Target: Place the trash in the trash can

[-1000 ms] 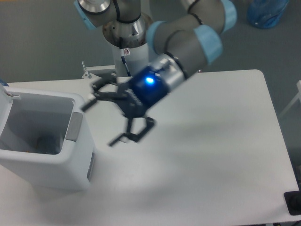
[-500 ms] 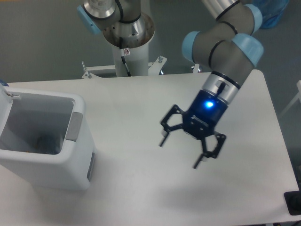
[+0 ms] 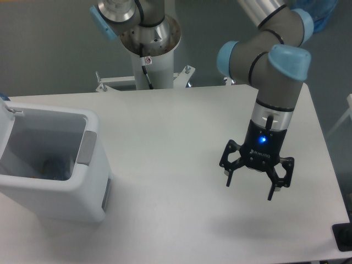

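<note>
The white trash can [image 3: 88, 181] stands at the table's left edge, with a grey panel [image 3: 86, 147] on its right rim. Something dim with a pale blue patch [image 3: 53, 166] lies at its bottom; I cannot make out whether it is the trash. My gripper [image 3: 249, 187] hangs open over the right half of the white table, far to the right of the trash can, with nothing between its fingers. Its blue light glows on the wrist.
The arm's base column [image 3: 148, 44] rises behind the table's back edge. A blue bag [image 3: 313, 14] lies on the floor at top right. A dark object [image 3: 344, 236] sits at the bottom right corner beyond the table's edge.
The gripper has swung from beside the trash can across the table to the right half, staying open and empty, and now points down at a slant.
</note>
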`<action>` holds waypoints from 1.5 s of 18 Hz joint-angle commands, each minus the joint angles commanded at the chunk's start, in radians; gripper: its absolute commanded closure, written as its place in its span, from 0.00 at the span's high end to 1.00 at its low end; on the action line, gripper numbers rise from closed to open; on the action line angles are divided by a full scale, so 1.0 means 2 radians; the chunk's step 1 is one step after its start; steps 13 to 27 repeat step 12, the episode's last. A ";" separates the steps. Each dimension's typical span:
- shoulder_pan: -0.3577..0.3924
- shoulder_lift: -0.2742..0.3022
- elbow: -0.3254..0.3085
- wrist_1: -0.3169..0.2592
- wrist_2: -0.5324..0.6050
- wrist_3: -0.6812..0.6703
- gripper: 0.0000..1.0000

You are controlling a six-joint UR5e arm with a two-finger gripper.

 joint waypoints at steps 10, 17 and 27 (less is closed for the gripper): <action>-0.038 0.001 -0.003 -0.050 0.168 0.073 1.00; -0.043 0.001 -0.005 -0.051 0.181 0.081 1.00; -0.043 0.001 -0.005 -0.051 0.181 0.081 1.00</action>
